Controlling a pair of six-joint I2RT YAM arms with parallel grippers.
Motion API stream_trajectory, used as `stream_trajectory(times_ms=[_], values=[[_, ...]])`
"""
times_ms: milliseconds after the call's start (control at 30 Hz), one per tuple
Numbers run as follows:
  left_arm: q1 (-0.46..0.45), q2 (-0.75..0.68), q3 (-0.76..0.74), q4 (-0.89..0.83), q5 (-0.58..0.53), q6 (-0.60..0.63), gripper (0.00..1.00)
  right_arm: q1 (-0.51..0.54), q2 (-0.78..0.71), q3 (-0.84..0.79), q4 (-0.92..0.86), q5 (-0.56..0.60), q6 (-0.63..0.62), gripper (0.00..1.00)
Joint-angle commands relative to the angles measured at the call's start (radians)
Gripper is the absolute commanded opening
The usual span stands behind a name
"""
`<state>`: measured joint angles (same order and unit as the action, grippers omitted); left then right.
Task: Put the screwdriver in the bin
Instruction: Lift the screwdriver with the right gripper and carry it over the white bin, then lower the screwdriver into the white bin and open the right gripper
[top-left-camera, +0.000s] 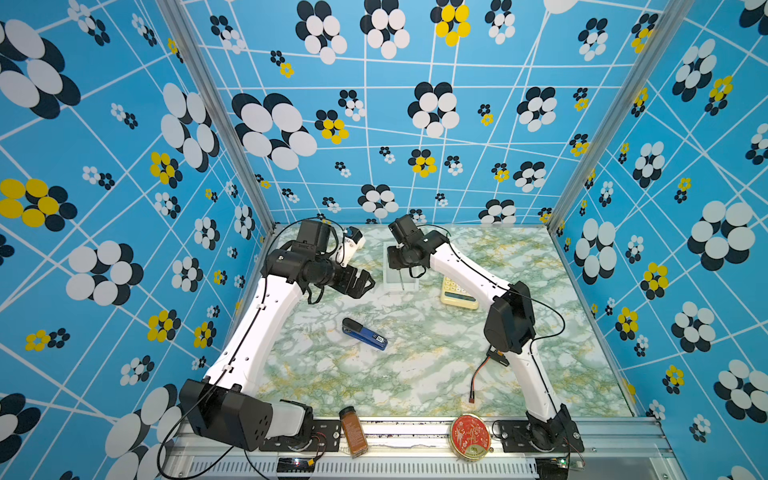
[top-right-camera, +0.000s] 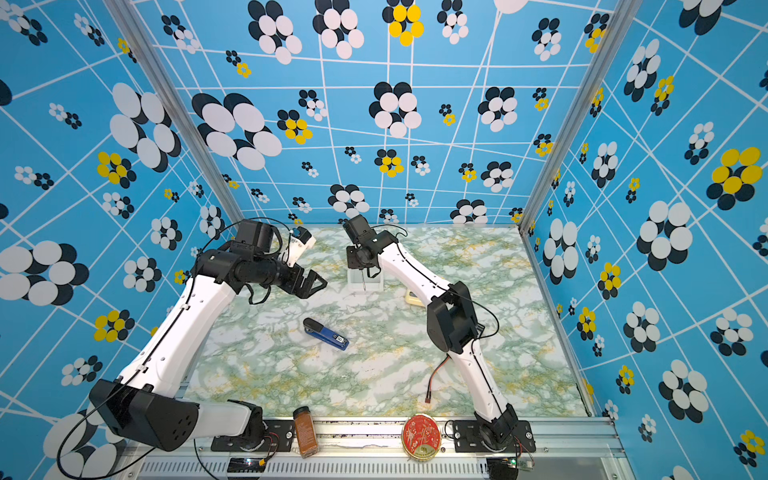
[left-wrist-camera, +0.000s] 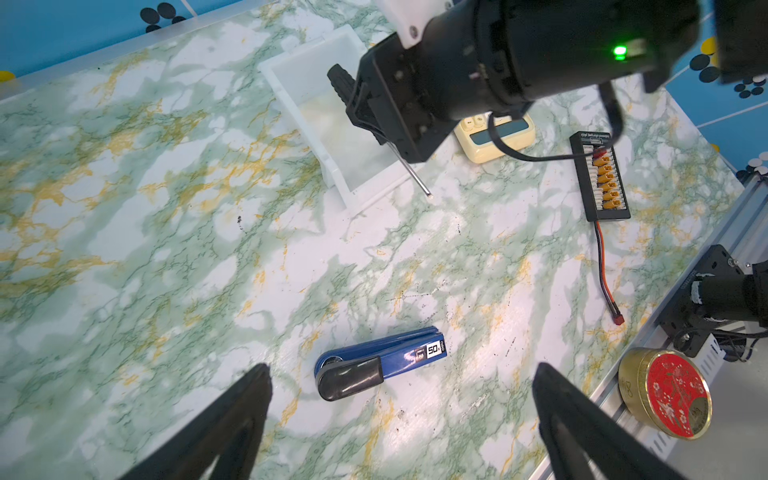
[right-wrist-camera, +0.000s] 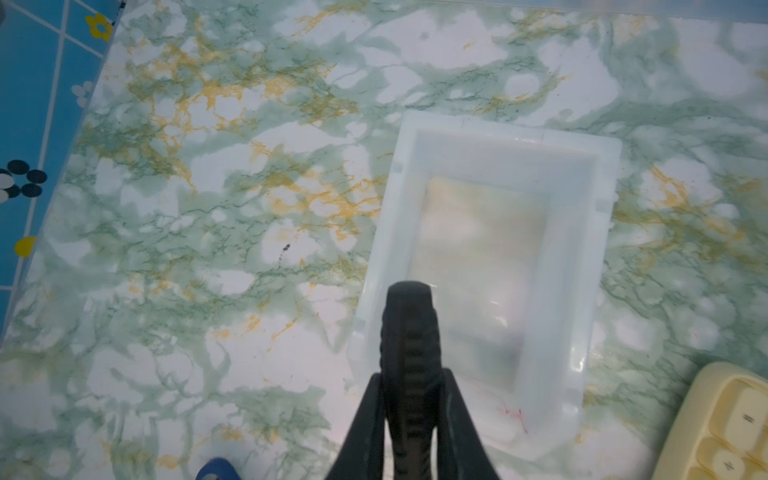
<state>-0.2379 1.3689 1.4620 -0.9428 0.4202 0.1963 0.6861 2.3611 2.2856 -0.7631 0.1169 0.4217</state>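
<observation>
My right gripper is shut on the black ribbed handle of the screwdriver. It holds the tool over the near end of the bin, a white translucent tub with nothing in it. In both top views the thin silver shaft of the screwdriver hangs out below the right gripper across the front wall of the bin. In the left wrist view the shaft of the screwdriver slants past a corner of the bin. My left gripper hovers open left of the bin, holding nothing.
A blue-and-black stapler lies mid-table. A cream calculator sits right of the bin, under the right arm. A black connector board with a red-black lead lies further right. A spice jar and a red tin rest on the front rail.
</observation>
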Motion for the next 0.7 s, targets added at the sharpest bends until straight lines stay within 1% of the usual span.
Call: stream_trajectory(times_ms=[0, 67, 133, 267, 467, 667], values=[[-0.001, 0.015, 0.033, -0.03, 0.015, 0.022, 0.99, -0.014, 0.094, 0.142, -0.081, 0.028, -0.059, 0.06], [0.0, 0.022, 0.038, -0.03, 0.014, 0.018, 0.99, -0.025, 0.138, 0.214, -0.09, 0.036, -0.076, 0.06], [-0.001, 0.027, 0.04, -0.029, 0.02, 0.014, 0.99, -0.035, 0.158, 0.245, -0.083, 0.05, -0.084, 0.06], [-0.001, 0.038, 0.047, -0.034, 0.026, 0.006, 0.99, -0.055, 0.174, 0.24, -0.033, 0.017, -0.095, 0.06], [-0.001, 0.035, 0.049, -0.039, 0.019, 0.011, 0.99, -0.062, 0.211, 0.24, 0.015, 0.012, -0.121, 0.06], [-0.001, 0.029, 0.059, -0.053, 0.046, 0.02, 0.99, -0.062, 0.241, 0.233, 0.027, 0.015, -0.136, 0.06]])
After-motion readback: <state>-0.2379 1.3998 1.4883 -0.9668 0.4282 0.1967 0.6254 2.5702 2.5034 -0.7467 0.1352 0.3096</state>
